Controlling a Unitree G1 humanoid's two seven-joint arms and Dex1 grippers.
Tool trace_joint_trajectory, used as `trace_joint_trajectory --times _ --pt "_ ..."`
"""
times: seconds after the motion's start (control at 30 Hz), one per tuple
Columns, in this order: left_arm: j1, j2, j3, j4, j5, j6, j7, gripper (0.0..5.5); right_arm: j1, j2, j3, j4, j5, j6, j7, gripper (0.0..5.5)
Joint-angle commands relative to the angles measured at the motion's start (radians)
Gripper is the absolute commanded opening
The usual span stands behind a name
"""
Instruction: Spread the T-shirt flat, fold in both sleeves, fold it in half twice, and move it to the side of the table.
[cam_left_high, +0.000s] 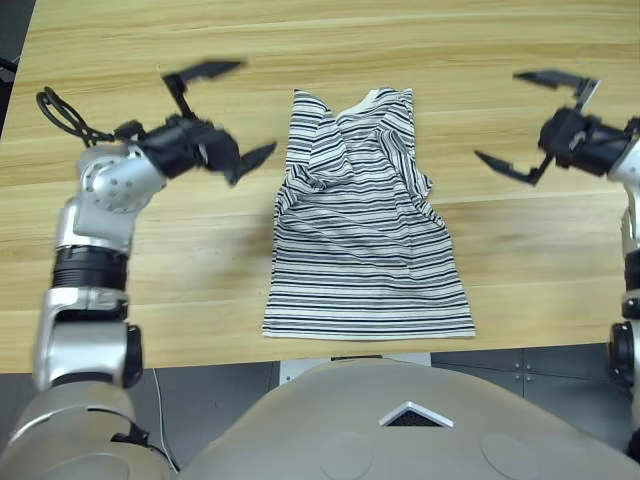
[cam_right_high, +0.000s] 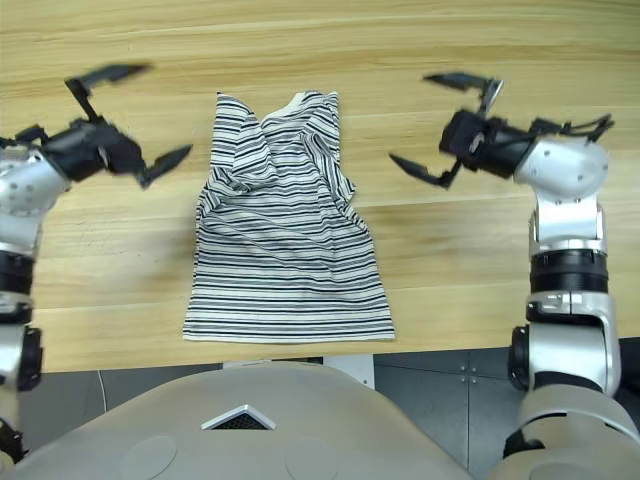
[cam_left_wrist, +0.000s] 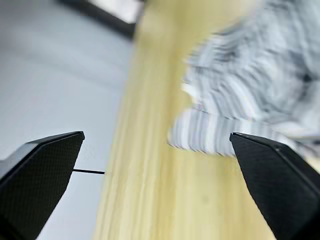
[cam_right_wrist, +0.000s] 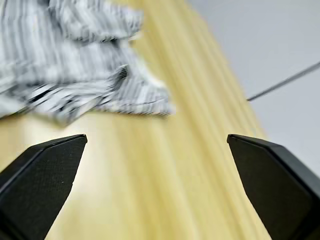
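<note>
T-shirt lies lengthwise, collar away from you, your left gripper nearer its shoulder than your right gripper, both with fingers spread wide

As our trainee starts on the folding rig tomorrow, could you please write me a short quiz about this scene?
1. True or false: the left gripper holds the T-shirt.
2. Where does the T-shirt lie on the table? A: between the two grippers, hem toward the robot. B: to the left of both grippers. C: hanging over the far edge.
3. Fill in: the fingers of the right gripper are ____.
Key: 1 false; 2 A; 3 open.
</note>
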Motion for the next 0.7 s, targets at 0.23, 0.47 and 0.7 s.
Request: trace_joint_trajectory --times 0.23,0.47,0.7 --pt "0.182 0.219 -0.070 -0.255 -0.017 -0.043 -0.183 5.50 0.176 -0.191 0.105 -0.006 -0.134 -0.265 0.050 5.19" --pt "0.204 0.259 -0.112 -0.175 0.202 -0.177 -0.133 5.50 0.190 -0.276 0.177 -0.020 -0.281 -0.406 0.005 5.19" --pt "0.310 0.309 -0.154 -0.245 0.173 -0.192 -0.128 5.50 0.280 -0.331 0.264 -0.149 -0.226 -0.402 0.006 5.19"
